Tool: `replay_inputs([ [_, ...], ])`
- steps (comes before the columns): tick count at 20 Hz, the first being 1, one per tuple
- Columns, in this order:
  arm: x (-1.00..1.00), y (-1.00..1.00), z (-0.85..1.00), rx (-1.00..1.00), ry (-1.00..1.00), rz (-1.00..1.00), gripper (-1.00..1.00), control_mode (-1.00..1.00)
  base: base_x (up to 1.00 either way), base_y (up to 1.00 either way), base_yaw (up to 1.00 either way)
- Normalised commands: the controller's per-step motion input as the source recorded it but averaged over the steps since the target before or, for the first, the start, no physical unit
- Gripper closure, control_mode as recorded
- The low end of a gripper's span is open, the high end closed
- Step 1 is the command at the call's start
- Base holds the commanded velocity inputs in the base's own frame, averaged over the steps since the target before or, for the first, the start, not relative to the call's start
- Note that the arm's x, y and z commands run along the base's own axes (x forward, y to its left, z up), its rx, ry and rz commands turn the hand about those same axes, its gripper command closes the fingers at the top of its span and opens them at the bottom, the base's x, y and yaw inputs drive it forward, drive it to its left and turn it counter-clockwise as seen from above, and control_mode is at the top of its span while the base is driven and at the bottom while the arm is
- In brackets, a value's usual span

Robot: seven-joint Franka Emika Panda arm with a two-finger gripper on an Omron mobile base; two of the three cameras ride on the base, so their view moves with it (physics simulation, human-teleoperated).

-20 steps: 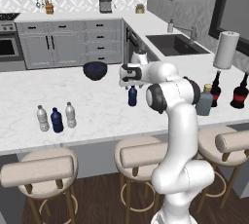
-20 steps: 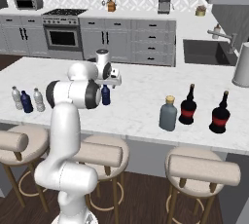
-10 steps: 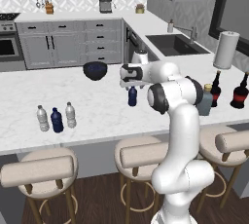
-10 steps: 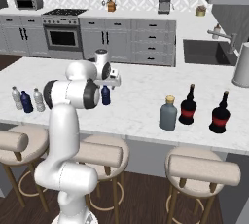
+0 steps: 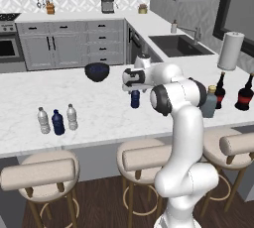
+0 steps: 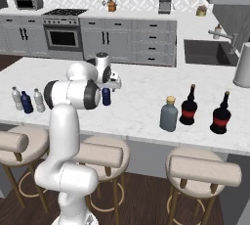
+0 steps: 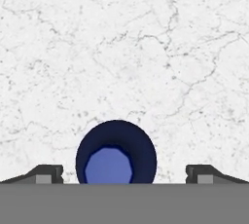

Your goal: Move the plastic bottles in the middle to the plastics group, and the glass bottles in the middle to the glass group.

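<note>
While the arm reaches over the marble counter [image 5: 99, 108], the gripper [image 7: 124, 173] hangs directly above the dark blue bottle [image 5: 135, 98], looking straight down on it: in the hand view the bottle's round top sits at bottom centre of the frame, between the two dark fingertips [image 7: 47, 173] at lower left and lower right, with bare counter showing on either side of it. The claw is released, jaws spread wide, touching nothing. In the left base view this bottle stands upright just right of centre, directly under the hand; in the right base view it appears left of centre, beside the arm's dark elbow joint. The plastics group [image 5: 57, 120] now numbers three small bottles, clear, dark blue, clear, standing upright in a close row at the left of the left base view, near the counter's front edge. The grey-blue glass bottle [image 6: 169, 114] with tan cap stands right of centre in the right base view, just beside the nearer of the two dark red-labelled bottles [image 6: 188, 106]; the second one stands further right. A dark bowl [image 5: 97, 71] sits on the counter left of the hand in the left base view. A white paper-towel roll [image 5: 230, 50] stands at upper right, near the sink [image 5: 178, 44].
</note>
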Motion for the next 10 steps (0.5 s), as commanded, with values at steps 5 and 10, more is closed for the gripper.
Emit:
replay_inputs([
  [5, 0.00, 0.00, 0.00, 0.00, 0.00, 0.00, -1.00, -1.00, 0.00, 0.00, 0.00],
  [10, 0.00, 0.00, -0.04, 0.00, -0.01, 0.00, -1.00, -1.00, 0.00, 0.00, 0.00],
])
